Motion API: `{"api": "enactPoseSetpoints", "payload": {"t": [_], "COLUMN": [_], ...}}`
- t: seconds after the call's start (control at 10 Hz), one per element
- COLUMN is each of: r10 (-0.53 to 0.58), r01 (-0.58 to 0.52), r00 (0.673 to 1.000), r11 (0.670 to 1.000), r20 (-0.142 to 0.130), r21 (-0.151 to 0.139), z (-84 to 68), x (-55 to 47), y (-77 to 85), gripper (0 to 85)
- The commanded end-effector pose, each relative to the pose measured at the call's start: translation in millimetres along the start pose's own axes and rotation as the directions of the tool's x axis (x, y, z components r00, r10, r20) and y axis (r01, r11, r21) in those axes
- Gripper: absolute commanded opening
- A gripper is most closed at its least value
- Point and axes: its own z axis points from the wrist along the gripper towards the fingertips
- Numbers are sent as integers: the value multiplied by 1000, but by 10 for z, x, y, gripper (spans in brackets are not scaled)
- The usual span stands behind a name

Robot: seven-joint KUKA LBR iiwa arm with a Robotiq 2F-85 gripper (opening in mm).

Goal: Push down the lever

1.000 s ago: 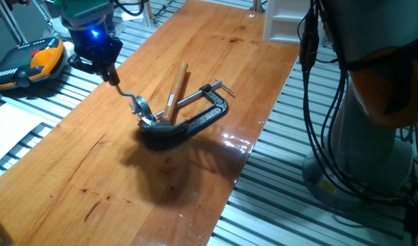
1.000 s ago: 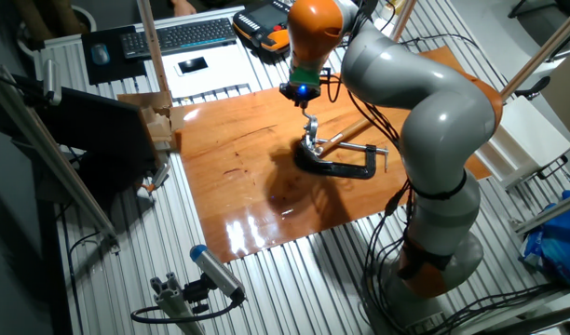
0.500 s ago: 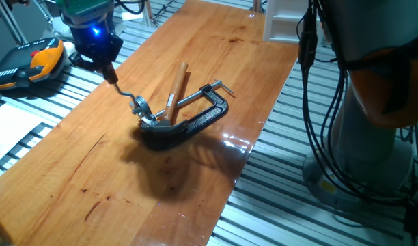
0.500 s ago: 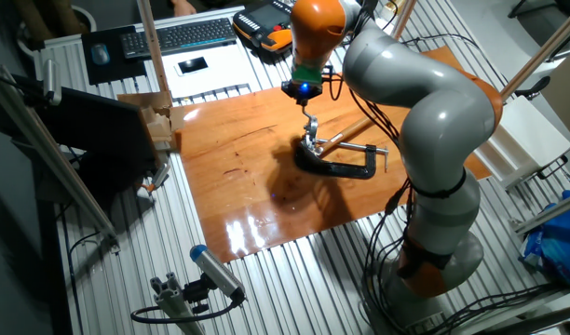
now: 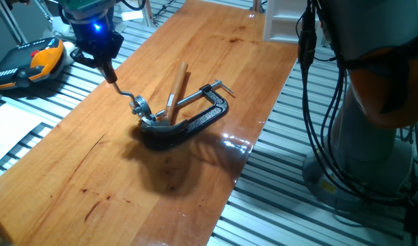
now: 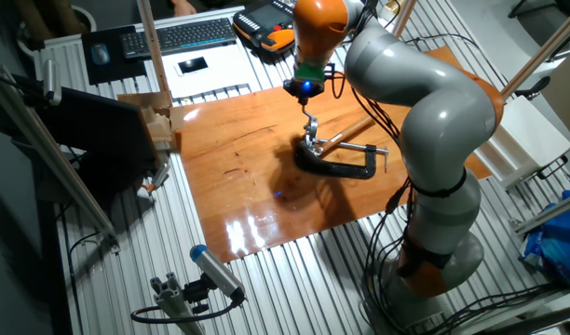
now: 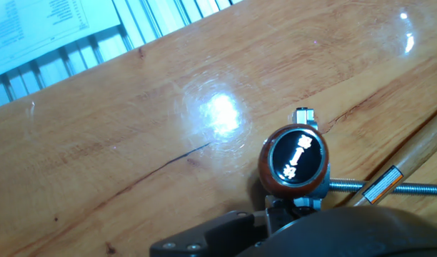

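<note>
While one gripper (image 5: 112, 80) hangs just over the knob, it's shut on nothing. One lever (image 5: 129, 96) rises from its bracket near mid-table (image 5: 216, 61), w/ one black C-clamp (image 5: 195, 119) and one wooden-handled hammer (image 5: 175, 89) touching alongside; bare wood lies all round to the edges.

One lever (image 5: 127, 94), one wooden-handled hammer (image 5: 175, 87) and one black C-clamp (image 5: 195, 116) sit on the wooden surface (image 5: 216, 61).
</note>
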Motion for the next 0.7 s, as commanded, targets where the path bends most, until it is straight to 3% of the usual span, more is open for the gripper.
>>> {"api": "enactPoseSetpoints", "payload": {"t": [0.0,0.6], "r10": [0,1], "r01": [0,-1], "r00": [1000,1000], "r11": [1000,1000], "r20": [0,0], "r21": [0,0], "z": [2,22], "x": [0,-10], "y": [2,-17], "gripper": [0,0]}}
